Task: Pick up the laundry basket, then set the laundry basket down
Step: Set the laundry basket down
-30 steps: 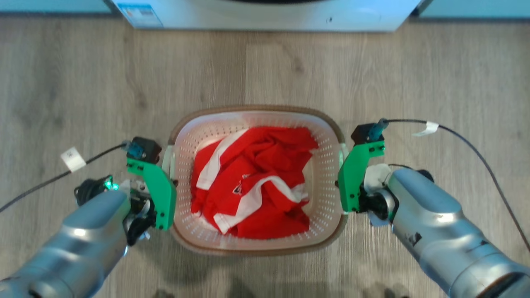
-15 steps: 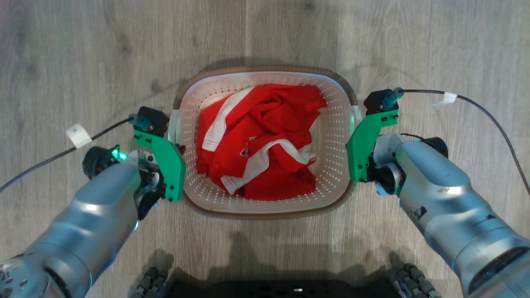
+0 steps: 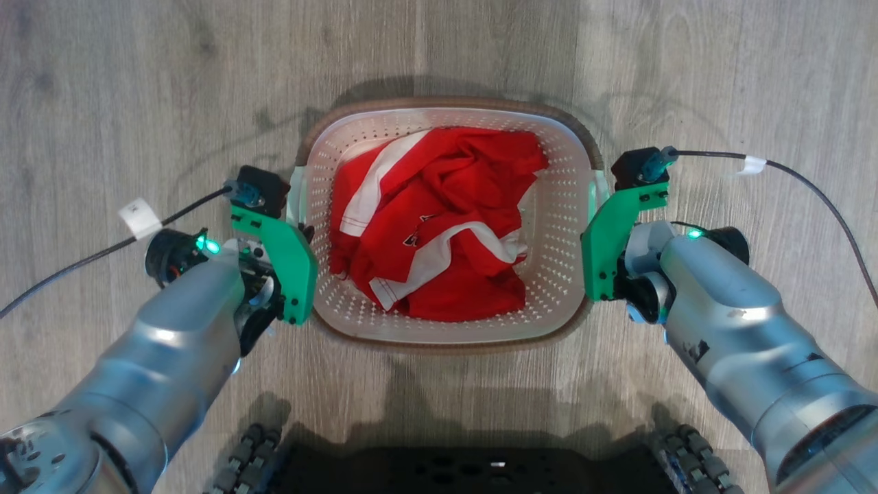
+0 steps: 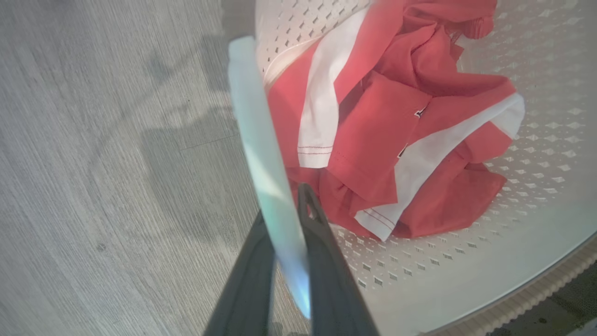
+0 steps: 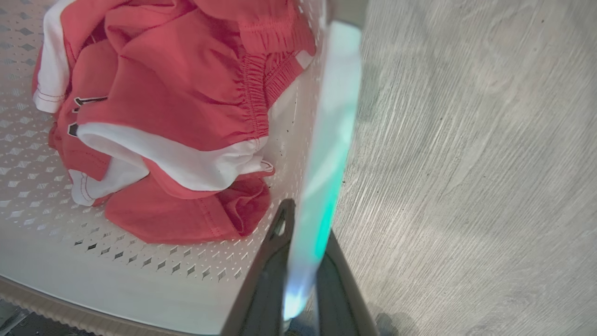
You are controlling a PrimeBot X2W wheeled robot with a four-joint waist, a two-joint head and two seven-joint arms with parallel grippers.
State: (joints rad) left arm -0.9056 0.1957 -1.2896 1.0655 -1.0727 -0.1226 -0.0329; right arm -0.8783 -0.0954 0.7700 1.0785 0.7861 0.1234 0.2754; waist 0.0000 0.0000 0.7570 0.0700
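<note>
The laundry basket [image 3: 564,226] is white and perforated with a brown woven-look rim, and a crumpled red and white garment [image 3: 432,219] lies inside. It stands on the floor between my arms, its shadow right against it. My left gripper [image 3: 302,230] is shut on the basket's left handle [image 4: 261,140], with the dark fingers [image 4: 322,242] pinching the pale strip from both sides. My right gripper [image 3: 594,209] is shut on the right handle [image 5: 333,116] in the same way, one finger [image 5: 275,247] inside the basket wall.
Grey wood-plank floor [image 3: 103,103] lies all around the basket. My dark base with wheels [image 3: 480,473] shows along the bottom edge, just behind the basket. Black cables [image 3: 809,189] trail off both wrists to the sides.
The camera has tipped down: the white appliance has left the top edge and my base has come into view. The basket, held by both handles, looks slightly larger and closer to me.
</note>
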